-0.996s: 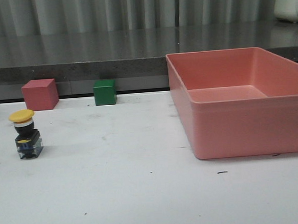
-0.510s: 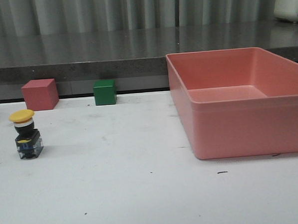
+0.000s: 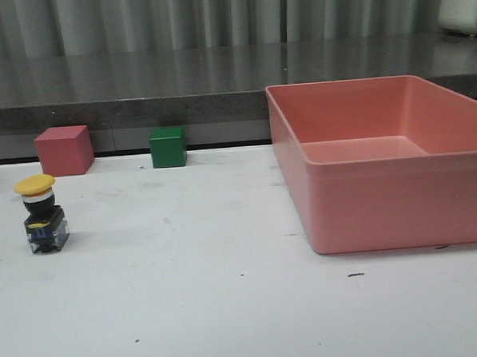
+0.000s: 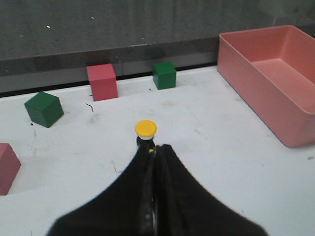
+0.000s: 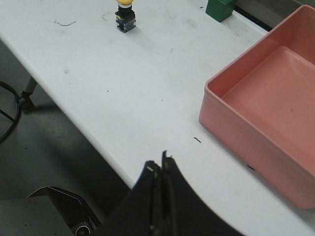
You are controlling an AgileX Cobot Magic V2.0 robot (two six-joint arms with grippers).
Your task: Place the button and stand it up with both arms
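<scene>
The button (image 3: 42, 214) stands upright on the white table at the left, yellow cap up, on its black-and-blue base. It also shows in the left wrist view (image 4: 145, 130) and at the far edge of the right wrist view (image 5: 124, 16). My left gripper (image 4: 153, 150) is shut and empty; its tips hide the button's base in that view, and I cannot tell whether they touch it. My right gripper (image 5: 160, 167) is shut and empty over the table's front edge, far from the button. Neither arm shows in the front view.
A large pink tray (image 3: 320, 206) stands at the right. A pink cube (image 3: 63, 150) and a green cube (image 3: 168, 147) sit along the back edge. The left wrist view shows another green cube (image 4: 44, 108) and another pink cube (image 4: 7, 167).
</scene>
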